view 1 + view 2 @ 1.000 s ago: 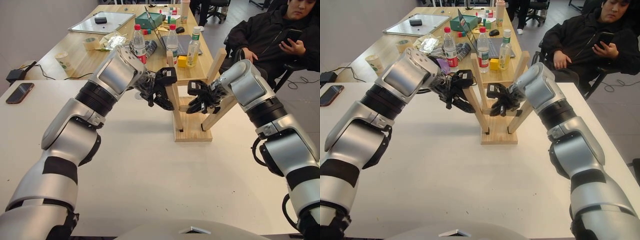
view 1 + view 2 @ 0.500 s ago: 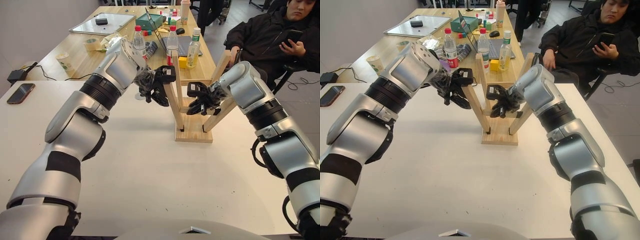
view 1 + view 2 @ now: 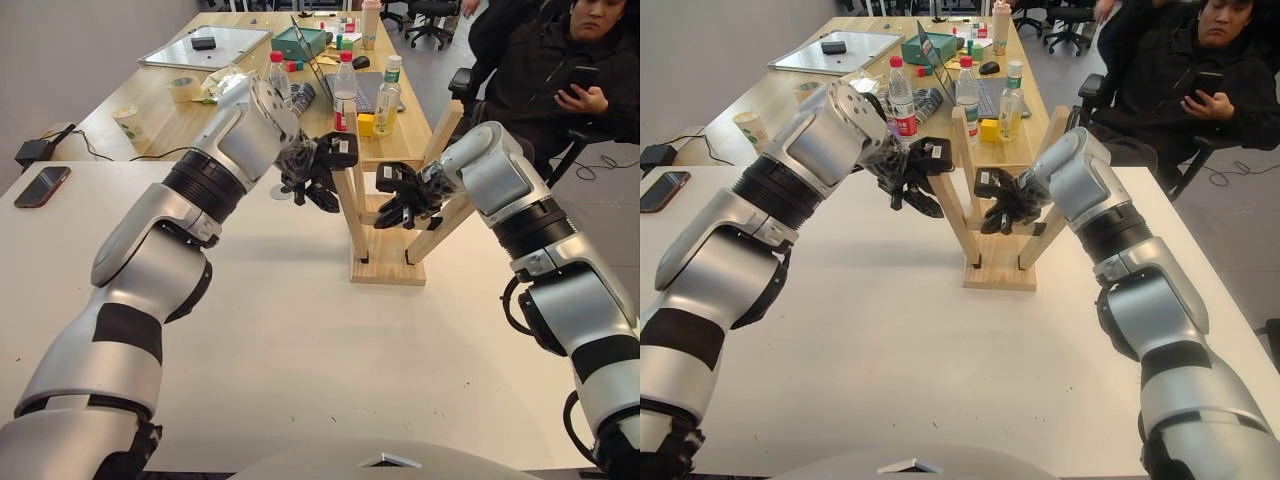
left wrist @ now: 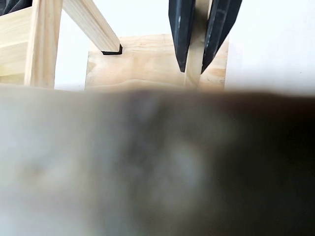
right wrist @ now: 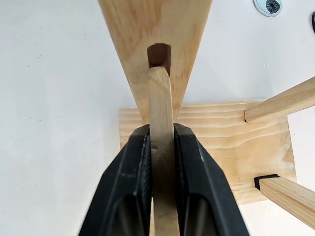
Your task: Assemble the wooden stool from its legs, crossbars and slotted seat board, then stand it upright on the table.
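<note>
Operator: White table (image 3: 300,340) in front of me. The seat board (image 3: 388,268) lies flat on it at 1 o'clock, underside up, with legs standing in its slots. I judge the stool inverted and part-built.

Control: Report both grippers.

Operator: The left gripper (image 4: 199,37) is closed around one upright leg (image 4: 196,66), one finger on each side, well above the board. The right gripper (image 5: 161,145) is clamped on a crossbar (image 5: 160,98), with its pads flat against two opposite faces.

Control: Which relation governs the next move?

Operator: Crossbar to mortise (image 5: 158,53). The crossbar's long axis runs roughly from 3 o'clock to 9 o'clock. The mortise is cut in a leg lying at 9 o'clock from the right gripper. The rounded tip overlaps the edge of the opening, and I cannot tell whether it has entered. I judge that the tip needs fine alignment, then travel along its own axis toward 9 o'clock. The right arm is the nearer one and would do the inserting. The left arm appears to brace that same leg from the 10 o'clock side.

Control: Hazard?

Operator: A misaligned tip could jam on the leg face and lever the leg in its slot.

Control: Surroundings?

Operator: Another leg (image 3: 437,130) slants up at 3 o'clock of the right gripper. Bottles (image 3: 343,75) stand on a wooden desk (image 3: 150,110) at 12 o'clock. A phone (image 3: 38,185) lies at 10 o'clock, well apart.
</note>
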You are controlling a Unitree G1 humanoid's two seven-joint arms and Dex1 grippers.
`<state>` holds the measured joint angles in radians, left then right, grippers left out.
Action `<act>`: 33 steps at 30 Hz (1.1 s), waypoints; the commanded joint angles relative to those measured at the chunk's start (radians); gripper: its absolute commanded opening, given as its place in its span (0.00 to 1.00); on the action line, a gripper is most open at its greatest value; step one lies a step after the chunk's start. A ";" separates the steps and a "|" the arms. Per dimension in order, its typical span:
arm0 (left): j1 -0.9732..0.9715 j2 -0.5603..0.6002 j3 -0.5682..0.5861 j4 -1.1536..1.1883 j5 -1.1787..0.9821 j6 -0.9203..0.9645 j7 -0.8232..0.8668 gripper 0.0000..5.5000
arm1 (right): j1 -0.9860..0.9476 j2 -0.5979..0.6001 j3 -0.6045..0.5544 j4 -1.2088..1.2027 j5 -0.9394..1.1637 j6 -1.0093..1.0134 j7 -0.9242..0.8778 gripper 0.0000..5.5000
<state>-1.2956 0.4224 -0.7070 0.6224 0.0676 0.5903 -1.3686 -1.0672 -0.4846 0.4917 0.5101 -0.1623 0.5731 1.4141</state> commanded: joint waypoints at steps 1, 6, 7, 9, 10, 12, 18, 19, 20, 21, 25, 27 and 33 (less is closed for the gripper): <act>0.270 -0.142 -0.228 0.031 0.118 0.025 -0.006 0.37 | 0.040 0.055 0.002 -0.006 0.060 0.021 0.043 0.08; 0.272 -0.162 -0.257 0.032 0.154 0.007 -0.014 0.37 | 0.053 0.052 0.017 -0.024 0.055 0.024 0.053 0.08; 0.272 -0.165 -0.265 0.030 0.161 0.002 -0.016 0.37 | 0.057 0.051 0.020 -0.026 0.053 0.023 0.053 0.08; 0.272 -0.174 -0.282 0.025 0.173 -0.004 -0.021 0.37 | 0.064 0.049 0.024 -0.027 0.050 0.023 0.052 0.08; 0.271 -0.178 -0.288 0.021 0.177 -0.006 -0.023 0.37 | 0.066 0.049 0.024 -0.027 0.049 0.023 0.051 0.08; 0.271 -0.183 -0.293 0.011 0.185 -0.005 -0.029 0.37 | 0.067 0.050 0.025 -0.026 0.048 0.026 0.049 0.08; 0.273 -0.195 -0.301 0.006 0.208 -0.016 -0.033 0.37 | 0.068 0.061 0.016 -0.026 0.054 0.038 0.036 0.08; 0.278 -0.195 -0.302 0.004 0.212 -0.019 -0.032 0.37 | 0.067 0.068 0.009 -0.025 0.059 0.042 0.028 0.08; 0.282 -0.195 -0.301 0.003 0.213 -0.020 -0.032 0.37 | 0.063 0.076 -0.003 -0.024 0.067 0.051 0.020 0.08; 0.286 -0.194 -0.299 0.000 0.213 -0.020 -0.032 0.37 | 0.056 0.081 -0.016 -0.022 0.075 0.060 0.013 0.15; 0.293 -0.198 -0.285 0.006 0.207 -0.015 -0.020 0.37 | 0.026 0.086 -0.039 -0.011 0.091 0.067 0.009 0.26; 0.293 -0.206 -0.269 0.018 0.199 -0.012 -0.007 0.37 | 0.004 0.087 -0.053 -0.013 0.107 0.078 0.017 0.31; 0.295 -0.170 -0.134 -0.085 0.095 0.077 0.007 0.37 | -0.175 0.048 -0.170 0.004 0.206 0.135 0.052 0.34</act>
<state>-1.2896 0.3692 -0.7316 0.5560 0.1733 0.5971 -1.3639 -1.0781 -0.4779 0.4155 0.5136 -0.0561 0.6752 1.4370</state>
